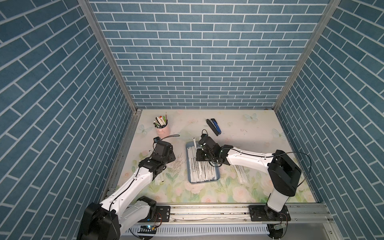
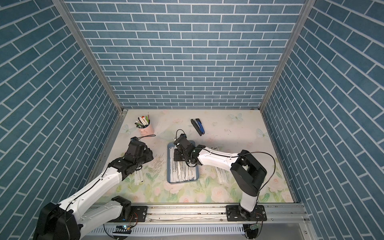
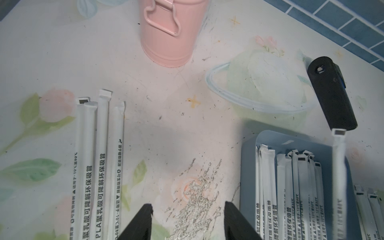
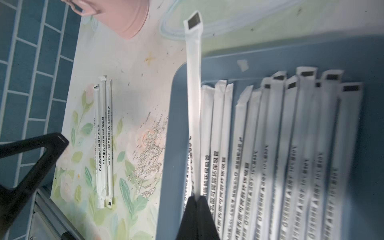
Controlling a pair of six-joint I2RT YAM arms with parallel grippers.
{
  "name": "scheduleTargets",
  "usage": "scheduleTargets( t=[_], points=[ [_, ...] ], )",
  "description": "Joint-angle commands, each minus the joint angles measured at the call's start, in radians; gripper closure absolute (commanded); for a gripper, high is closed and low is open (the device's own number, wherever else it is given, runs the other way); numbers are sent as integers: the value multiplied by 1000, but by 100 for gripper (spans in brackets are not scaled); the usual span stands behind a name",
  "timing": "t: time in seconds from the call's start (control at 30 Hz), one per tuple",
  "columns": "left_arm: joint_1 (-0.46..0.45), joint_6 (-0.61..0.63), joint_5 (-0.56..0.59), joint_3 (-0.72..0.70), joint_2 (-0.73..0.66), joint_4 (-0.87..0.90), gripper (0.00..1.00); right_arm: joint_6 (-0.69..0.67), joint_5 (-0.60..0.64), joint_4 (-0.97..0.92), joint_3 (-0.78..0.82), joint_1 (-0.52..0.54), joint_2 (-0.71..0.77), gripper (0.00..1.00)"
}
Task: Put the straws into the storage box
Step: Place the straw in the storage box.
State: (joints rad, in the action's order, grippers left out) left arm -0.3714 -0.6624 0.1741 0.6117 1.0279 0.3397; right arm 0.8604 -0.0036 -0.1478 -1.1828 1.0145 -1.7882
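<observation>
Nearest runs the rail (image 1: 207, 211). Beyond it, mid-table, the box (image 1: 188, 170) holds rows of straws (image 1: 199, 168); more lie loose on both sides. Right gripper (image 4: 196, 199) is clamped on one straw (image 4: 194, 104) over the box's left edge; left gripper (image 3: 188, 204) hovers further left, jaws apart, empty.

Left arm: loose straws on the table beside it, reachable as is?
Probably yes. The left gripper is open and empty, right beside those straws; they lie flat on the table with nothing on top, and the pink cup stands clear of their ends.
</observation>
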Motion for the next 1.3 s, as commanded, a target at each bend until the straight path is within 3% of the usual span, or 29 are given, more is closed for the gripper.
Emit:
scheduleTargets(
  t=[0.0, 0.37, 0.73, 1.27],
  points=[
    [15, 4, -11, 3, -15, 23, 42, 71, -18, 75, -8, 5, -26, 100],
    [35, 6, -22, 3, -25, -7, 42, 182, -91, 179, 86, 24, -34, 100],
    [38, 20, -45, 3, -24, -21, 42, 263, -96, 250, 74, 45, -112, 100],
    [38, -2, -68, -12, -35, -31, 42, 288, -160, 267, 60, 38, -177, 100]
  ],
)
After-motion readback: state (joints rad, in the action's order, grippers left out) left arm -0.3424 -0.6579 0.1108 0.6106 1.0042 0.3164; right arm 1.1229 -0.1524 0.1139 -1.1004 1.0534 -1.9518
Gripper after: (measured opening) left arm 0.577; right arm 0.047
